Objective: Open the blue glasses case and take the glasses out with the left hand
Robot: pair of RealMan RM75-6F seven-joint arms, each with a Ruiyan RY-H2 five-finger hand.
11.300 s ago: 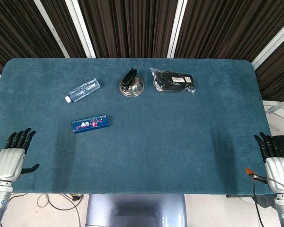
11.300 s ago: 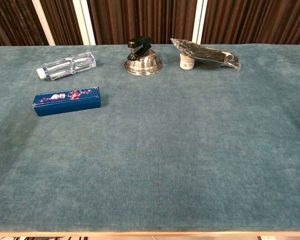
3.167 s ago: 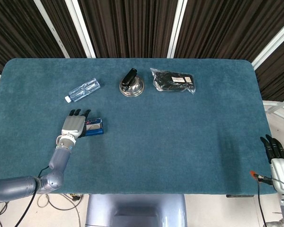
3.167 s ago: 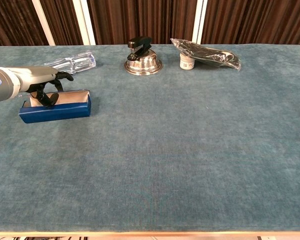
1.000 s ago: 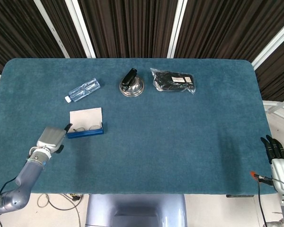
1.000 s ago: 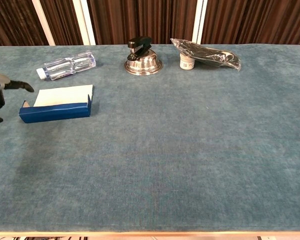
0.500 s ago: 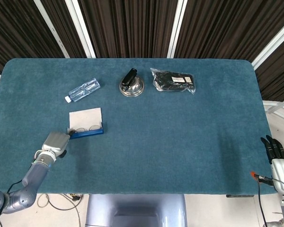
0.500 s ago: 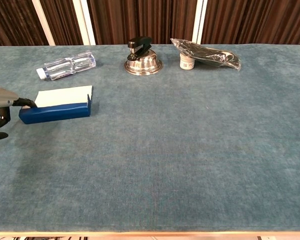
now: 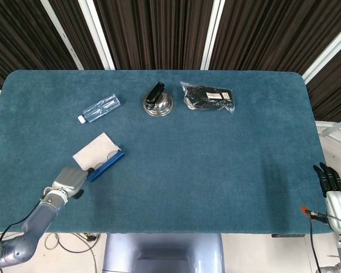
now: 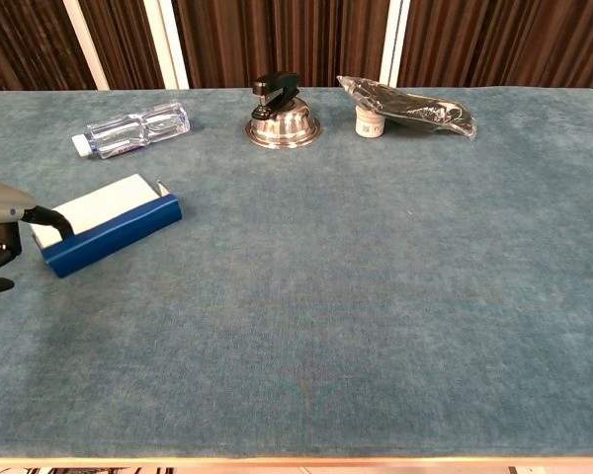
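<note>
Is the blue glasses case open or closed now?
Open. The blue glasses case has its pale lid folded back flat, and the glasses lie inside.

case (image 9: 106, 164) front-left (open) | bottle (image 9: 100, 108) behind | stapler (image 9: 156, 94) on bowl (image 9: 158, 106)

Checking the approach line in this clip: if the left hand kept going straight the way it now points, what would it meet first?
Most likely the open blue glasses case. The left hand points up and right at its near end, with one finger apparently already touching it. The glasses lie just past that, inside the case.
</note>
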